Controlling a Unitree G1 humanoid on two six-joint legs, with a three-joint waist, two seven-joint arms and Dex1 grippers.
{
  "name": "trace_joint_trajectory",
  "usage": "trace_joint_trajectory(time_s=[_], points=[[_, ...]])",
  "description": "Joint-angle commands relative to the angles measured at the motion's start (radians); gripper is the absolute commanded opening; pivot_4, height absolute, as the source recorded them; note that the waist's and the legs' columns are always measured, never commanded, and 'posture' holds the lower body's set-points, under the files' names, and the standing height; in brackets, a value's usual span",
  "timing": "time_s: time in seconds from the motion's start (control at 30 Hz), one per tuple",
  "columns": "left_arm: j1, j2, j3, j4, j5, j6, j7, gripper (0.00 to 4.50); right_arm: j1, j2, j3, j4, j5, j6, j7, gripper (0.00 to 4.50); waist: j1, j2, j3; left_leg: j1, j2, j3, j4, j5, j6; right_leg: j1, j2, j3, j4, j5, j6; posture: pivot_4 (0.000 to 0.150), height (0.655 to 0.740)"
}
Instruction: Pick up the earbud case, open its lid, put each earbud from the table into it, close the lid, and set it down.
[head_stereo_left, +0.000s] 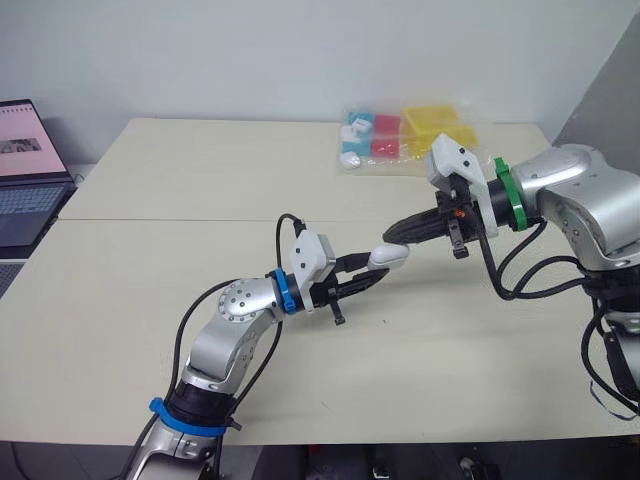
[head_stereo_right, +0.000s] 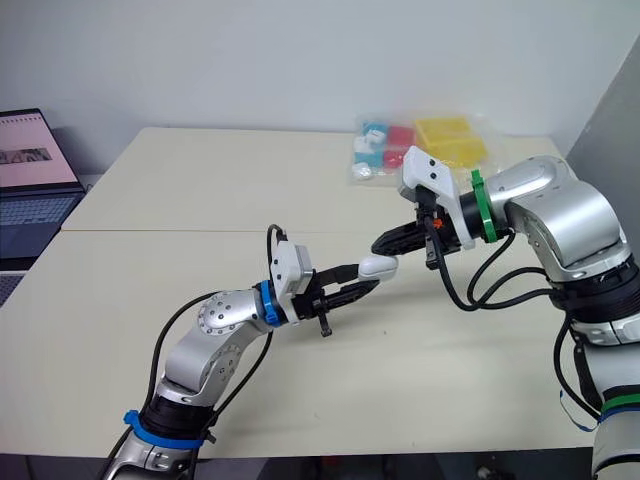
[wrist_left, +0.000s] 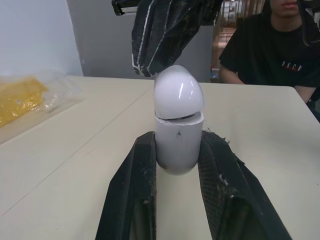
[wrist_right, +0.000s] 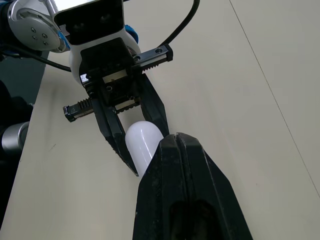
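while the left gripper (head_stereo_left: 372, 272) is clamped on the lower half of the white earbud case (wrist_left: 178, 125), one black finger on each side of it, the case hangs in the air above the middle of the beige table (head_stereo_left: 200, 170), its rounded lid (wrist_left: 178, 92) pointing toward the right arm. the left wrist view shows a thin dark gap between lid and body, so the lid sits slightly ajar. the right gripper (head_stereo_left: 395, 235) reaches in from the robot's right with its two fingers pressed together, and their tips rest against the lid's domed end. at the far edge of the table lies a clear plastic bag (head_stereo_left: 400, 135) of yellow, red and blue items. an open laptop (head_stereo_left: 25, 170) stands off the table's left end. a person in a black t-shirt (wrist_left: 280, 45) sits beyond the table in the left wrist view.
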Motion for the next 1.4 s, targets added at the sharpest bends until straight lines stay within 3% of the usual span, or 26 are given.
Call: trace_joint_trajectory(time_s=[0.03, 0.27, 0.47, 0.6, 0.83, 1.0, 1.4], points=[[-0.017, -0.012, 0.015, -0.025, -0.016, -0.016, 0.015, 0.79, 0.022, -0.007, -0.016, -0.045, -0.001, -0.004, 0.000, 0.00, 0.000, 0.000, 0.000, 0.000, 0.000, 0.000, 0.000, 0.000, 0.000, 0.000, 0.000, 0.000, 0.000, 0.000, 0.000, 0.150, 0.7400], [-0.022, -0.011, 0.020, -0.024, -0.019, -0.007, 0.020, 0.79, 0.037, 0.001, -0.027, -0.052, -0.007, -0.006, -0.018, 0.00, 0.000, 0.000, 0.000, 0.000, 0.000, 0.000, 0.000, 0.000, 0.000, 0.000, 0.000, 0.000, 0.001, 0.000, 0.000, 0.150, 0.7400], [-0.075, -0.026, 0.067, 0.015, -0.138, 0.358, 0.137, 0.79, 0.082, 0.053, -0.202, -0.070, -0.004, -0.026, -0.210, 0.00, 0.000, 0.000, 0.000, 0.000, 0.000, -0.001, 0.001, 0.000, 0.000, 0.001, 0.000, -0.001, 0.001, 0.000, 0.000, 0.150, 0.7400], [-0.104, -0.027, 0.079, 0.029, -0.185, 0.527, 0.181, 0.79, 0.143, 0.042, -0.236, -0.139, 0.028, 0.007, -0.240, 0.00, 0.000, 0.000, 0.000, 0.000, 0.000, -0.001, 0.001, 0.000, 0.000, 0.000, 0.000, 0.000, 0.001, 0.000, 0.000, 0.150, 0.7400], [-0.162, -0.015, 0.134, 0.142, -0.288, 0.894, 0.241, 0.79, 0.420, 0.041, -0.305, -0.395, 0.076, -0.059, -0.288, 0.00, -0.001, 0.000, 0.000, 0.000, -0.001, -0.002, 0.000, 0.000, 0.000, 0.000, 0.000, -0.001, 0.001, -0.001, 0.001, 0.150, 0.7400], [-0.184, -0.021, 0.169, 0.195, -0.290, 0.970, 0.281, 0.79, 0.553, -0.062, -0.244, -0.424, -0.039, -0.212, -0.242, 0.00, -0.003, -0.001, 0.000, 0.002, -0.001, -0.003, 0.001, 0.000, 0.000, 0.002, 0.000, -0.002, 0.002, 0.000, 0.001, 0.150, 0.7400], [-0.196, -0.032, 0.216, 0.254, -0.291, 1.021, 0.310, 0.79, 0.640, -0.132, -0.185, -0.343, -0.191, -0.428, -0.201, 0.00, -0.003, -0.001, 0.000, 0.003, -0.001, -0.001, 0.001, 0.000, -0.001, 0.003, 0.000, 0.000, 0.002, 0.000, 0.001, 0.150, 0.7400]])
